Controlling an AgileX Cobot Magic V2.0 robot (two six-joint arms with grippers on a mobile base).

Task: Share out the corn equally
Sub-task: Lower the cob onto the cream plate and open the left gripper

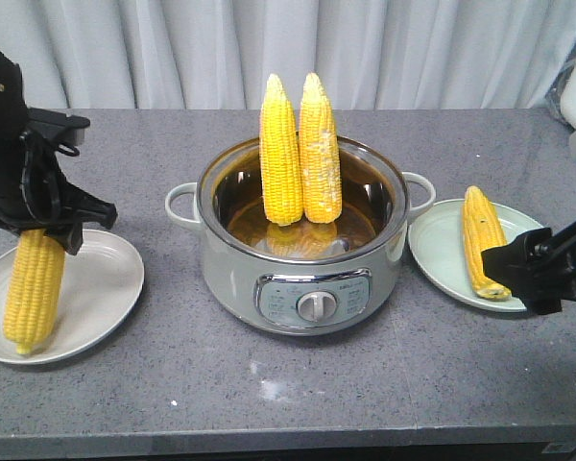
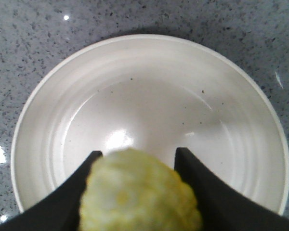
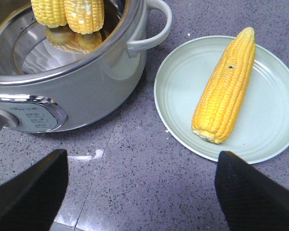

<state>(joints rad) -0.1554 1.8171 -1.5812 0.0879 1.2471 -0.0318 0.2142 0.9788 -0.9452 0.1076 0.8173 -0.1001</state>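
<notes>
Table (image 1: 173, 403) carried a pot (image 1: 302, 279) centre, white plate (image 1: 106, 279) left, green plate (image 1: 437, 245) right. Left gripper (image 1: 46, 229) jaws clamped one cob (image 1: 34, 288) over white plate. Right gripper (image 3: 142, 159) jaws gaped empty near green plate. Two cobs (image 1: 280, 154) stood in pot; another cob (image 1: 483, 240) lay on green plate.

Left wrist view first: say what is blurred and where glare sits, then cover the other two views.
Left wrist view: the held cob is blurred; a bright glare spot sits on the white plate. Front view: sharp, the pot mirrors the two standing cobs inside. Right wrist view: sharp, small glints on the countertop.
</notes>
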